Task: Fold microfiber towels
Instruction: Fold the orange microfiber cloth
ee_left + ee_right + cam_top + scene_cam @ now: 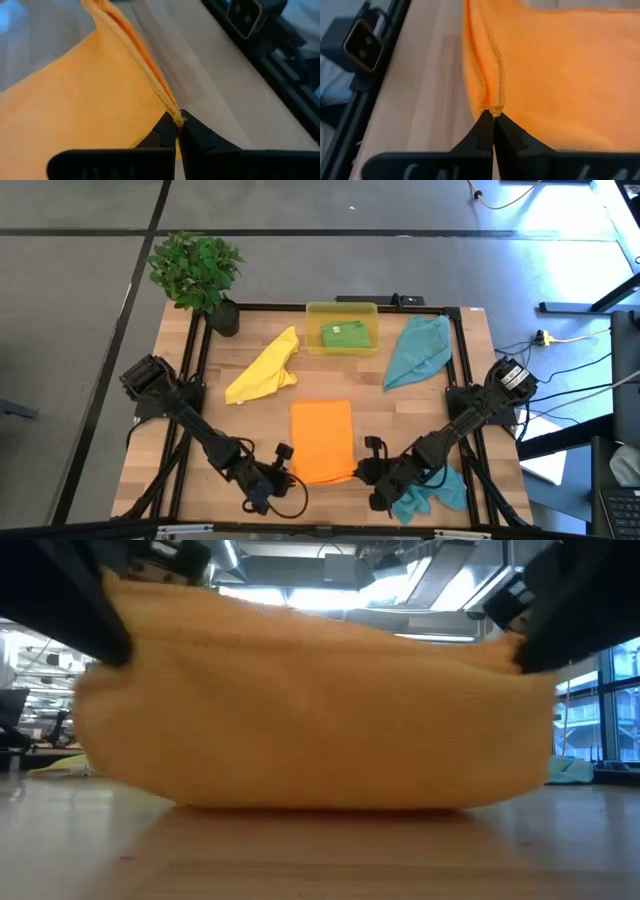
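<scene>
Seen from above, with twelve o'clock at the far edge of the wooden table [470,395], a potted plant [197,270] stood at the eleven o'clock corner. The yellow towel [262,369] lay crumpled at about ten o'clock from the table centre.

The left gripper [285,470] sat at the seven o'clock side near the front edge, its fingers pressed together on the near left corner of the orange towel [322,440]. The left wrist view confirmed this: the two dark tips [176,131] met on the hemmed corner of the orange cloth [75,100], which rose away from them.

The orange towel lay at six o'clock from the centre, between both grippers, as a tall rectangle. In the low view its near edge [310,700] hung lifted between the two arms, the cloth below it hanging down to the table.

At twelve o'clock a translucent yellow bin [342,328] held the green towel [345,335], folded.

The right gripper [368,470] sat at five o'clock, its fingers likewise clamped on the near right corner of the orange towel; the right wrist view showed the tips [492,122] closed on the hem [495,107].

One teal towel [418,350] lay bunched at two o'clock. The second teal towel [432,492] lay crumpled at the five o'clock corner, partly under the right arm.
</scene>
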Tool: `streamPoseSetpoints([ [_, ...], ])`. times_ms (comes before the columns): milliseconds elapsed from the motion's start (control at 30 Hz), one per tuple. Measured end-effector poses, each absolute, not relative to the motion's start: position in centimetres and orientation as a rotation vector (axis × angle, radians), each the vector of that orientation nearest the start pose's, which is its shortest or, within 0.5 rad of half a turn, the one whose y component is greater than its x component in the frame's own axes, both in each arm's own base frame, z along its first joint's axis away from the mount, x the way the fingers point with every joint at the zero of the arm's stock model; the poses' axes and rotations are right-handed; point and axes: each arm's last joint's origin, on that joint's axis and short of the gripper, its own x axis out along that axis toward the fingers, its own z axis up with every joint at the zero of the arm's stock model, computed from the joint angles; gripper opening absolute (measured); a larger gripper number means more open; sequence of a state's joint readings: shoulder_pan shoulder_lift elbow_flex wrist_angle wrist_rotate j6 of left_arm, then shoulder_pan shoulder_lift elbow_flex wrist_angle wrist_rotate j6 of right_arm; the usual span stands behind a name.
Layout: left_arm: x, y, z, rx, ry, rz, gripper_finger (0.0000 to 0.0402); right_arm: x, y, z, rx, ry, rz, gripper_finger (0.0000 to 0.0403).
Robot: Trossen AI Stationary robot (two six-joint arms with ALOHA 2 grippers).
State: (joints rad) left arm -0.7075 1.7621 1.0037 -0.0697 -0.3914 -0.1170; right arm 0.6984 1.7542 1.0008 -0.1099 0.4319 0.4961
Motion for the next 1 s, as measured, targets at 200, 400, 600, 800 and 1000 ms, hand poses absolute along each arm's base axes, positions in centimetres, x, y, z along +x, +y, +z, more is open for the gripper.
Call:
streamPoseSetpoints([
  [200, 28.6, -19.8, 17.3, 0.380, 0.786, -0.105, 0.0000, 28.5, 19.8, 17.4, -0.001, 0.713, -0.059, 0.0002],
  [400, 29.0, -17.7, 18.5, 0.371, 0.818, -0.033, 0.0000, 29.2, 18.0, 17.2, -0.029, 0.706, -0.180, 0.0001],
  [600, 28.7, -15.6, 18.7, 0.387, 0.907, 0.054, 0.0000, 29.7, 16.3, 17.1, -0.047, 0.704, -0.307, 0.0001],
  [800, 29.0, -12.8, 17.3, 0.377, 0.970, 0.152, 0.0000, 30.0, 13.9, 16.2, -0.040, 0.725, -0.418, 0.0001],
  [1000, 29.2, -10.3, 16.0, 0.367, 1.004, 0.205, 0.0000, 30.1, 11.7, 15.1, -0.021, 0.743, -0.486, 0.0001],
])
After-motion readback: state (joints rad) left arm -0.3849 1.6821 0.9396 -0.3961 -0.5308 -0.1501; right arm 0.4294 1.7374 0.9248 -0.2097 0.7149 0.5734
